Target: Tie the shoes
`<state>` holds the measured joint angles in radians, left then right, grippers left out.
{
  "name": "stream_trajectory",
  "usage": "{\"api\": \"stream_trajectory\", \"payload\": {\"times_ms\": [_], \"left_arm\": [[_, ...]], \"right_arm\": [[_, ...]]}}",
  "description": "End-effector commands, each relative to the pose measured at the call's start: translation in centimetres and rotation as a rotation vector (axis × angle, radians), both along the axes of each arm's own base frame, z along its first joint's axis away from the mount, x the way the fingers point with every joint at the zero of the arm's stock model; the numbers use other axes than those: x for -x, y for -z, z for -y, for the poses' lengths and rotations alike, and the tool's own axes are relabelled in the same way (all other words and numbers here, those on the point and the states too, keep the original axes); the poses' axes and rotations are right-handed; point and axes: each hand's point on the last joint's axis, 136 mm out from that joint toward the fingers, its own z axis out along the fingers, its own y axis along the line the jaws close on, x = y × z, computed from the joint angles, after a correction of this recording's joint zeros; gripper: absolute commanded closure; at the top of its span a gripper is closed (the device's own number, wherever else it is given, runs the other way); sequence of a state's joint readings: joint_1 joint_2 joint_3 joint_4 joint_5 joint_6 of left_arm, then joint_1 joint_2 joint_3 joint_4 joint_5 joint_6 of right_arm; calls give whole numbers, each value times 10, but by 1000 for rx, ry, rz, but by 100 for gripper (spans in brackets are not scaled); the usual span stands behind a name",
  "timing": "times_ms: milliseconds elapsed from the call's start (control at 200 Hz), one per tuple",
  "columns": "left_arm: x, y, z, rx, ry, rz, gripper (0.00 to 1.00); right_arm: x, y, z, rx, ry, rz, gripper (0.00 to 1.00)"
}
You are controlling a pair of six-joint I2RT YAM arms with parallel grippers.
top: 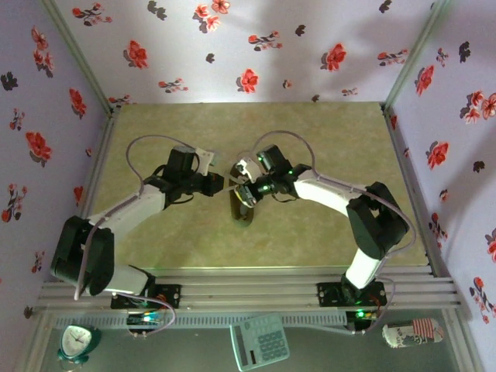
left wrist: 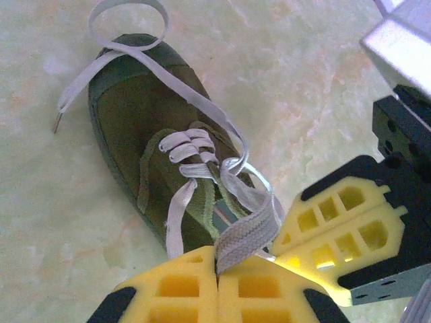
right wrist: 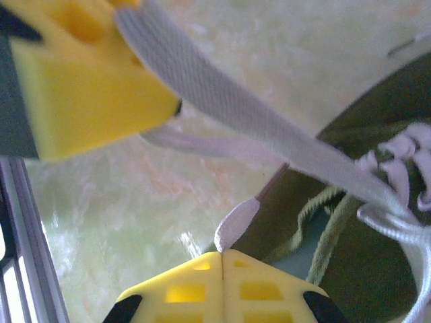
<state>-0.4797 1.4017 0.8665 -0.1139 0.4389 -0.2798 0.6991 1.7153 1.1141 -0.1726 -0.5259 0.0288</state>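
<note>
Clamped shut, the left gripper [left wrist: 217,261] pinches a white lace [left wrist: 246,232]; the right gripper [right wrist: 221,254], also closed, holds a lace end [right wrist: 237,223] near its tip; the sneaker [top: 242,208] lies mid-table between them; pulling could slip that short hold free or drag the sneaker.

Both arms reach inward and meet mid-bench [top: 325,139]. Left end effector [top: 220,184] and right end effector [top: 243,191] sit just beside each other, over the far end of the olive sneaker [top: 246,214]. Near edge: clock [top: 77,342], calculator [top: 260,342], can [top: 413,333] — well apart.
</note>
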Motion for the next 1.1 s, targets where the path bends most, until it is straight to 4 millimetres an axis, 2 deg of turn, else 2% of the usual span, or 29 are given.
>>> {"api": "stream_trajectory", "payload": {"times_ms": [0, 330, 590, 745, 905, 1095], "left_arm": [[11, -9, 3, 26, 20, -1, 100], [15, -13, 6, 30, 31, -1, 99], [17, -9, 7, 24, 34, -12, 100], [16, -12, 10, 27, 39, -7, 100], [17, -11, 15, 24, 53, -12, 100], [20, -10, 18, 21, 61, -19, 100]], "right_arm": [[-10, -7, -12, -52, 9, 90, 100], [-18, 8, -20, -60, 29, 137, 100], [-36, 4, -16, -77, 134, 218, 100], [-39, -2, -21, -162, 141, 278, 100], [-42, 1, -28, -184, 132, 293, 100], [-51, 2, -23, -198, 177, 391, 100]]}}
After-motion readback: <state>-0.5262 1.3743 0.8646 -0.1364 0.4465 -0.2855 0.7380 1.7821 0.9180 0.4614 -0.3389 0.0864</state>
